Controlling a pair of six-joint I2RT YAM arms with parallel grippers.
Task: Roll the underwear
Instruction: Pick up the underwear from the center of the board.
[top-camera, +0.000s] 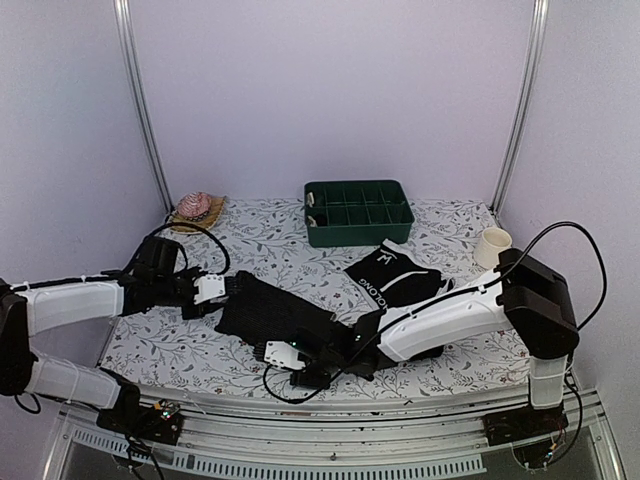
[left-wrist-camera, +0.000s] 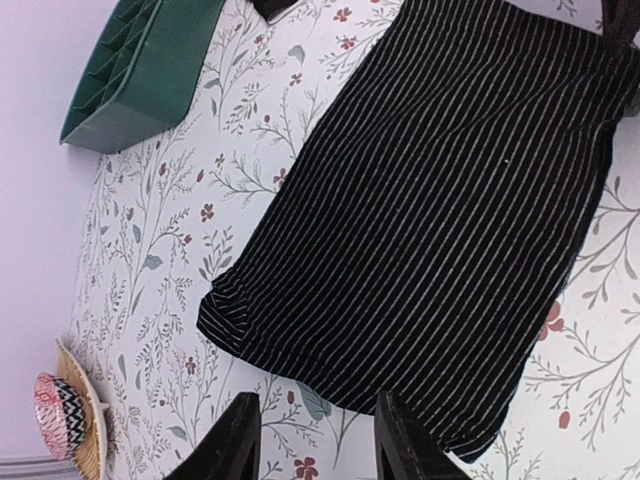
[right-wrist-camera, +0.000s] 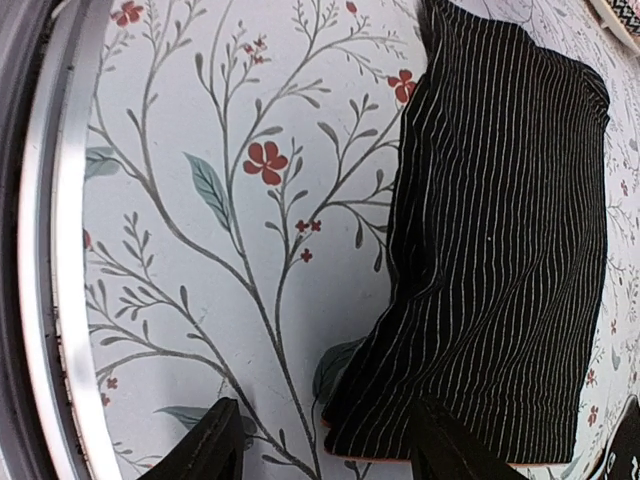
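Note:
A black underwear with thin white stripes (top-camera: 270, 310) lies flat on the flowered table cloth; its near edge shows an orange trim in the right wrist view. My left gripper (top-camera: 226, 288) stands open at its left edge. In the left wrist view the fingers (left-wrist-camera: 235, 445) sit just short of the striped fabric (left-wrist-camera: 430, 220) with nothing between them. My right gripper (top-camera: 272, 350) is open at the near corner. In the right wrist view that corner of the fabric (right-wrist-camera: 500, 250) lies loose between the spread jaws. A second black underwear with white lettering (top-camera: 395, 275) lies crumpled behind the right arm.
A green compartment tray (top-camera: 355, 235) stands at the back centre. A cream cup (top-camera: 492, 247) is at the right edge, and a patterned bowl (top-camera: 195, 207) on a woven mat is at the back left. The table's metal rail (right-wrist-camera: 40, 250) runs close beside my right gripper.

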